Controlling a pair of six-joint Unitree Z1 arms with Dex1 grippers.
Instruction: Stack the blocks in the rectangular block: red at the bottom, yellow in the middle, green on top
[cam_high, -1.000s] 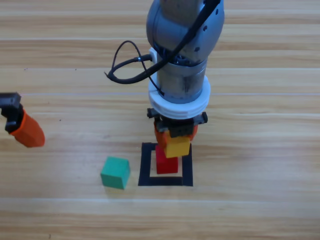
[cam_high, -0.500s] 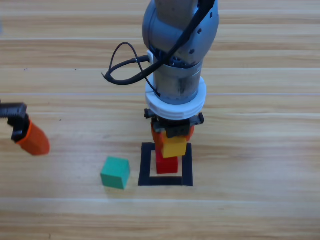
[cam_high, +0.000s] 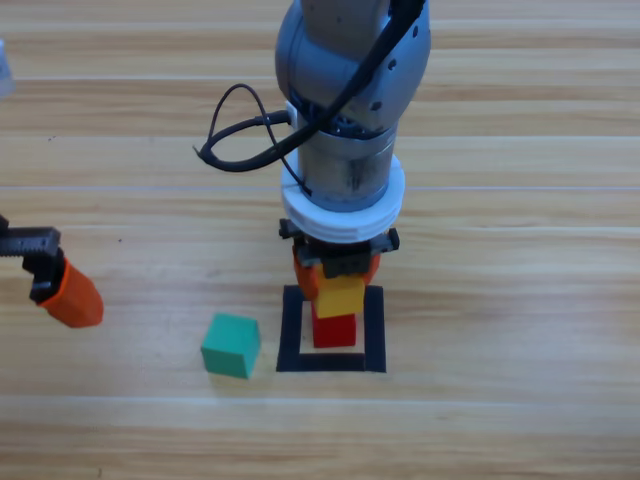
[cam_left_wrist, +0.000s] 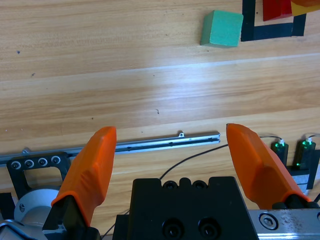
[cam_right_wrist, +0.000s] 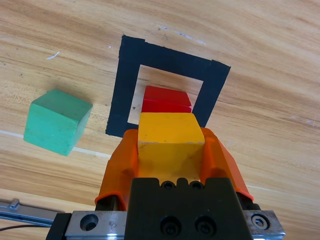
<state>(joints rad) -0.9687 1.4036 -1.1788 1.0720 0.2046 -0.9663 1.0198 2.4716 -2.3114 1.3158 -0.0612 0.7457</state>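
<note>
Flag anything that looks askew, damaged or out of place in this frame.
Nothing stands out. The red cube sits inside the tape rectangle, the right claw holds the yellow cube over it, and the green cube rests upright on the table beside the rectangle. The left claw waits open at the left edge.

From above I can't see whether yellow touches red; the right arm hides part of yellow, and the rectangle's far edge too.
</note>
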